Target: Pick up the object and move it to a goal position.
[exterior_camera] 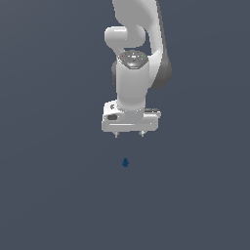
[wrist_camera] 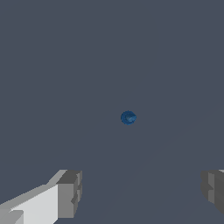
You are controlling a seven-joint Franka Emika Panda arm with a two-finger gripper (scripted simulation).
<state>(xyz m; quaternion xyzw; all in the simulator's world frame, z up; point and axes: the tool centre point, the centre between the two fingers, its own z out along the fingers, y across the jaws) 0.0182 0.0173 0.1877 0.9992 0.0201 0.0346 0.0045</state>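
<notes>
**Gripper spread wide above the blue object, no contact**

Exterior view, from its left to its right: the ground is a flat, uniform slate-grey surface [exterior_camera: 49, 195] with no markings. Near the middle of the frame the white Panda arm [exterior_camera: 139, 29] descends from the upper edge, its wrist pointing straight down. The gripper [exterior_camera: 129, 134] sits at the end of it, its broad white body level, with two short fingertips [exterior_camera: 116, 134] showing beneath as small nubs set well apart. The jaws stand open and nothing lies between them.

The object [exterior_camera: 125, 162], a tiny dark blue rounded blob with a small nub on top, rests on the ground below the gripper, clear of both fingertips and roughly in line with the midpoint between them (slightly toward the exterior view's left of that midpoint). It is far smaller than the gripper body.

Wrist view: the object [wrist_camera: 128, 117] appears as a small blue rounded shape on the same grey ground. Two grey finger pads [wrist_camera: 70, 192] enter at the frame edge, one on either side, widely separated, and neither touches the object. The second pad is partly cut off by the frame.
</notes>
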